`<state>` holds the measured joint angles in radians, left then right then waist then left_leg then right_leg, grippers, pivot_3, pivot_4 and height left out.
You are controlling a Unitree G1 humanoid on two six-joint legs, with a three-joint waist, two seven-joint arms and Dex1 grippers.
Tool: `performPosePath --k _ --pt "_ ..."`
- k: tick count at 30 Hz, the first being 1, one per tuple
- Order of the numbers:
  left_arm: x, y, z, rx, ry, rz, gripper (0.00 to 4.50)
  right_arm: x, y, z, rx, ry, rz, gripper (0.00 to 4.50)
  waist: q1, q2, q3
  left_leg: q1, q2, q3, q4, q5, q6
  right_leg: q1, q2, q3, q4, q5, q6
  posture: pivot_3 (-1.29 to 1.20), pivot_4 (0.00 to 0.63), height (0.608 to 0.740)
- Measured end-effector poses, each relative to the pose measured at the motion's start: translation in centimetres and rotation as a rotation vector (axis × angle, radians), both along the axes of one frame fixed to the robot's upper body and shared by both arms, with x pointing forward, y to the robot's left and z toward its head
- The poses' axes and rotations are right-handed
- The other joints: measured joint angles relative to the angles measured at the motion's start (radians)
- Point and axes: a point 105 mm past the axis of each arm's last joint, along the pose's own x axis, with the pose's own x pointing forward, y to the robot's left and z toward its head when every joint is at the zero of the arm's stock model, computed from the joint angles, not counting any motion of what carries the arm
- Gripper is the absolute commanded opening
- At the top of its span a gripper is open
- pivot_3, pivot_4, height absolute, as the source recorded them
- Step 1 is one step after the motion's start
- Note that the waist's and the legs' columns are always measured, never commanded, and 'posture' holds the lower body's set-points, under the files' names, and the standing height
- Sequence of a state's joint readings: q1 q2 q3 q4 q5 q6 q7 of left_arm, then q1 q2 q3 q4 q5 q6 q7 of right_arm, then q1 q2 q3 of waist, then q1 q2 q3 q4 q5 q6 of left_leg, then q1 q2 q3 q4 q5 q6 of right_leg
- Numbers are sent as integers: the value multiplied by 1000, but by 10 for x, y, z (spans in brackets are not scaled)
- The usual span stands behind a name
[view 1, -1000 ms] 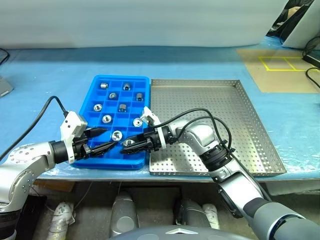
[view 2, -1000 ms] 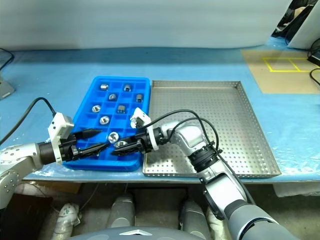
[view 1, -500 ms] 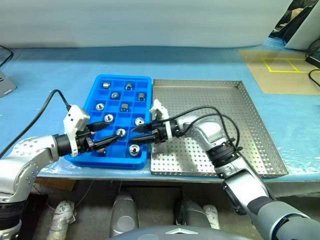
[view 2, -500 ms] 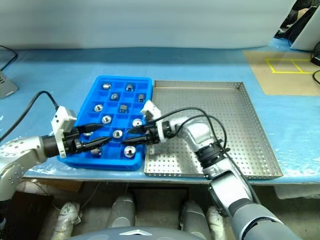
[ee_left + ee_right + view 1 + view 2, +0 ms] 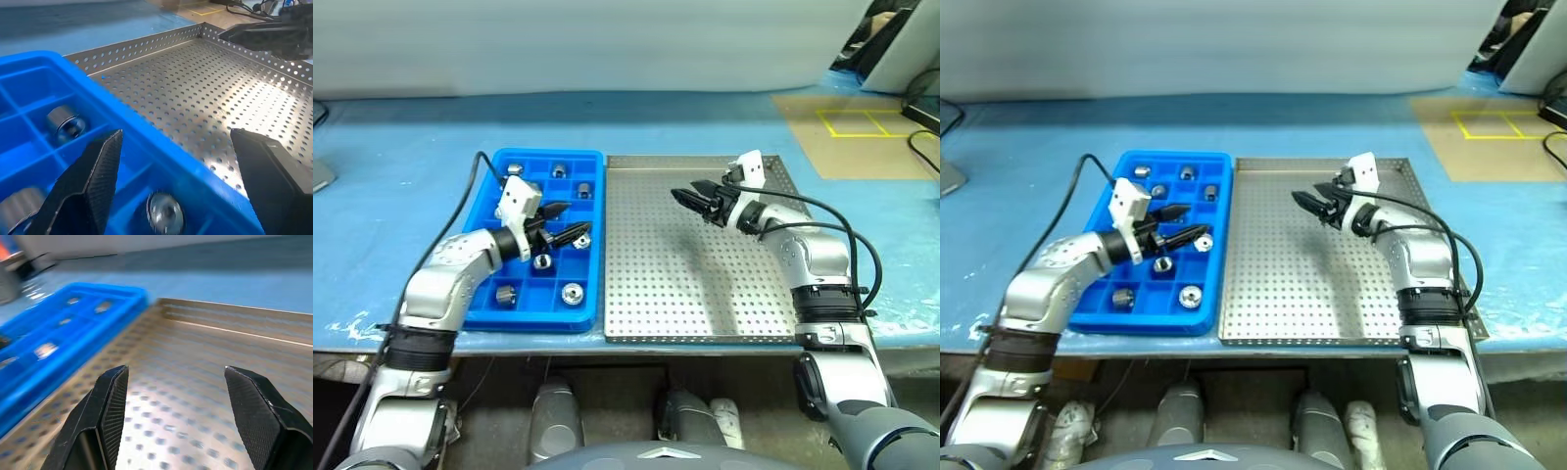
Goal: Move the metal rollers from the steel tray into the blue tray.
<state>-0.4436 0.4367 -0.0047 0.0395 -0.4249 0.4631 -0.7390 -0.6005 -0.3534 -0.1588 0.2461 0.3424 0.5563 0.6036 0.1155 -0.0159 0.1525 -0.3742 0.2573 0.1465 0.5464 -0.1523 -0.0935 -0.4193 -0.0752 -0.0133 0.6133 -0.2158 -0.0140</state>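
You are seeing the steel tray bare; metal rollers are sitting in the blue tray; both claws gaping, holding nothing.

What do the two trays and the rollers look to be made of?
The steel tray: bare sheet metal, seemingly; it is silver, perforated and reflects the light. The blue tray: likely moulded plastic, a uniform glossy blue with thin dividers. The metal rollers: polished metal by their bright glints.

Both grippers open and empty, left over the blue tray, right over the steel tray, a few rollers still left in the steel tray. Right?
Wrong on one point: the steel tray holds no rollers, as the left eye view shows; the rollers sit in the blue tray. The rest stands: left gripper and right gripper open, empty.
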Motion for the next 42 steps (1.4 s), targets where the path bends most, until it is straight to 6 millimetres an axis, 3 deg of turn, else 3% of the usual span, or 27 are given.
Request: performPosePath --k 5,7,12,22,26,42 --pt "27 -7 -3 -25 -10 100 3751 1 -10 -22 -68 -4 -158 3265 -23 0 0 1 -1 1 0 0 0 0 0 1 -1 0 0 -30 150 740" --pt "32 -11 -6 -26 -3 118 3751 0 -4 -28 -85 7 -161 3265 -25 0 0 1 -1 1 0 0 0 0 0 2 -1 0 0 -40 150 740" --pt "31 -15 -10 -5 0 125 3751 -2 3 -17 -94 -39 -145 3265 -23 0 0 0 -1 1 0 -1 1 0 0 2 -2 0 0 -27 150 740" --pt "26 0 -17 -2 31 183 3751 -1 12 -20 -107 -36 -118 3265 -22 0 0 0 -1 1 0 -1 1 0 0 2 -3 -1 -1 11 150 740" --pt "32 10 -14 -15 20 279 3751 7 11 -24 -118 -35 -195 3265 -20 1 0 0 -1 1 0 -1 1 0 -1 2 -3 -1 -2 26 150 740" --pt "26 -2 5 -74 -30 232 3751 10 32 -16 -78 -67 -148 3265 -19 1 1 -1 -1 1 -2 -1 1 0 -1 1 -5 0 1 61 150 740"
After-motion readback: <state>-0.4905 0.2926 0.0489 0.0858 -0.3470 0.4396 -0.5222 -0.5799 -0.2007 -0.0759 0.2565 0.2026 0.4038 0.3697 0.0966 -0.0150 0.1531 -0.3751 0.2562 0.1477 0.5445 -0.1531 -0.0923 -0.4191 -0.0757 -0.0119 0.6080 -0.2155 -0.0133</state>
